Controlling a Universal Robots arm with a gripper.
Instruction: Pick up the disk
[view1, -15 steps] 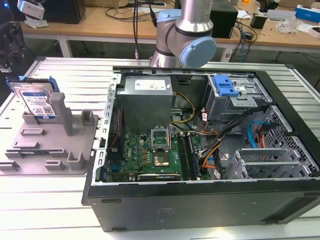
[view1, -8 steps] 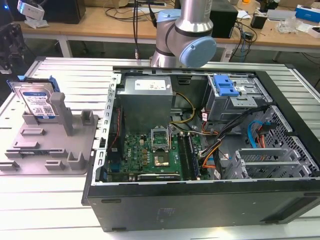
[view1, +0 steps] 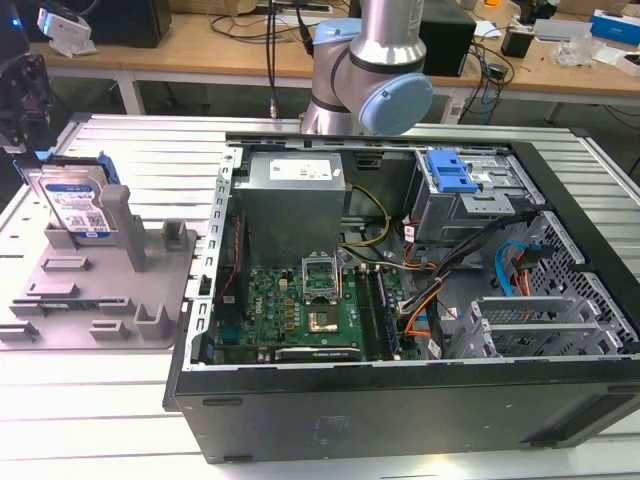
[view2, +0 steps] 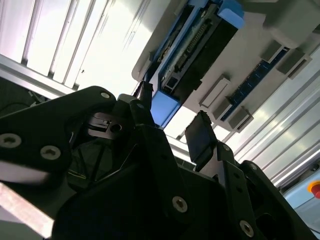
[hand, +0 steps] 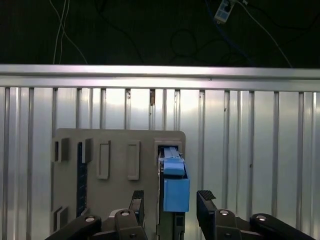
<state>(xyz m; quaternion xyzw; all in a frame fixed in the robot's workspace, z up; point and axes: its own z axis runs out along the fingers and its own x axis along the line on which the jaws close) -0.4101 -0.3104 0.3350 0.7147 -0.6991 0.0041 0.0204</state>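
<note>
Exterior view: the flat rectangular silver disk (view1: 72, 205), with its white-and-blue label and blue plastic side rails, stands on edge in the grey plastic fixture with posts (view1: 100, 300). The fixture sits on the ribbed aluminium counter (view1: 130, 150) at the exterior view's left, beside the open black computer case (view1: 400, 400). The label face is turned toward the exterior camera. We judge the long axis close to upright, leaning a little. The dark end effector (view1: 24, 135) hangs just above the disk's top edge. The grey robot arm (view1: 375, 70) rises behind the case.

Second wrist view: the end effector (view2: 170, 122) is spread open and has hold of nothing. A blue rail end of the disk (view2: 200, 42) shows beyond its black fingers (view2: 200, 137). The edge facing us carries a row of connector pins, so we judge that the connector end points up at the end effector. The fixture (view2: 260, 30) is behind it.

First wrist view: looking down, the end effector (hand: 171, 200) is open above the disk (hand: 176, 190), with a visible gap between each finger (hand: 137, 200) and the blue rail. The thin top edge runs below the jaws, away from the camera, and the faces are square to the fingers. Fixture (hand: 115, 145) and counter (hand: 250, 150) lie below.

Progress: the approach is still under way. The grip is not yet closed, and the disk is seated in the fixture, not yet lifted.
</note>
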